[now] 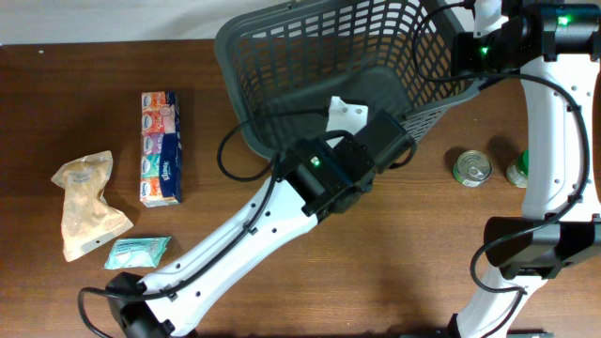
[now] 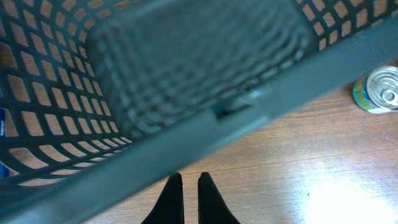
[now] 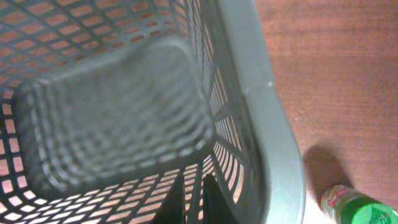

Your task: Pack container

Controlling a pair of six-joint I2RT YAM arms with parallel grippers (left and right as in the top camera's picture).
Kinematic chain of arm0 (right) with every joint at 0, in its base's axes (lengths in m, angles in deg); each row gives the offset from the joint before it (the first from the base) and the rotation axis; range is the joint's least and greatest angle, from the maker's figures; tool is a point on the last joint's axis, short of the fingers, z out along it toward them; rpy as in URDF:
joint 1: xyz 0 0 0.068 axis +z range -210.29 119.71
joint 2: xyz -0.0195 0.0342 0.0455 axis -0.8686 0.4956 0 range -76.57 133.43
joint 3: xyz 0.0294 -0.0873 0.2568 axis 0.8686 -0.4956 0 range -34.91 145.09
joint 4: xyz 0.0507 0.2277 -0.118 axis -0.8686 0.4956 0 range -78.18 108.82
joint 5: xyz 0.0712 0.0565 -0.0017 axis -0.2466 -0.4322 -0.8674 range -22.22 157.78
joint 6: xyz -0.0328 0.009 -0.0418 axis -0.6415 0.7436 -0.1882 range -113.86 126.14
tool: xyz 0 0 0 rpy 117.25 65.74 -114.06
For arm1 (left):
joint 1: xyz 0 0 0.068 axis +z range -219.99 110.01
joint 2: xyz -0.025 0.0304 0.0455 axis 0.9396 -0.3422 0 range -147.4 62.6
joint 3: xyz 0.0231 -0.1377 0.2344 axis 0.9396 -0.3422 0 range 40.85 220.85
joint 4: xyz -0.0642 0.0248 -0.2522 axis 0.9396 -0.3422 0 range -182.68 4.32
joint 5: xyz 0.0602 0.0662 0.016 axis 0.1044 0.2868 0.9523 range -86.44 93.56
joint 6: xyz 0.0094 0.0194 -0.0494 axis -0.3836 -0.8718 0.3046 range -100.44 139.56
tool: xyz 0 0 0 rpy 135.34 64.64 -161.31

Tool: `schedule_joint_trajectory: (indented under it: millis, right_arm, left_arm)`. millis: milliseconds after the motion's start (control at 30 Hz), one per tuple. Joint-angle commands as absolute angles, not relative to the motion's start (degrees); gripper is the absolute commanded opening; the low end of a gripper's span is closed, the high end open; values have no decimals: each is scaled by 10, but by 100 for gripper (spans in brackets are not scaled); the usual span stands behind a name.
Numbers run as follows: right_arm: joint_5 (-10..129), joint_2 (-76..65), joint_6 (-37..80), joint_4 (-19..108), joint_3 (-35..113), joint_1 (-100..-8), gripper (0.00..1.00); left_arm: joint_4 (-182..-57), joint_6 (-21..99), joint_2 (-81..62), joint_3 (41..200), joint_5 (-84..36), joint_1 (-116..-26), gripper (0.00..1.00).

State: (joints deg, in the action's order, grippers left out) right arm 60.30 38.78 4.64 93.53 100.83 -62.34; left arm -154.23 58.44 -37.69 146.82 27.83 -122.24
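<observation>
Left claw point(image 2: 190, 198) shut, empty, beside container point(image 1: 272, 66) rim mid-frame | right claw point(image 3: 196, 202) shut, empty, beside its upper-right wall | step: nothing packed | next: I open left for tissue pack point(image 1: 160, 147), frame left

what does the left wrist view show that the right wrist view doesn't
Only the left wrist view: a tin can on the table, outside the container rim. Only the right wrist view: a green-lidded jar at the lower right, outside the rim. Both: the dark grey container's lattice walls, solid bottom and rim, plus brown wooden table beyond it.
</observation>
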Motion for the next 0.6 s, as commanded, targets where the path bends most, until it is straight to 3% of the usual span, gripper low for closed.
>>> schedule_joint_trajectory:
  millis: [0,567]
  right_arm:
    - [610,382,51,944,1006,-622,4]
    - [609,382,51,969,1006,-622,4]
  left_arm:
    - [-1546,595,-377,1475,287,-1211,2]
    - [-1548,594,-386,1474,290,-1191,2]
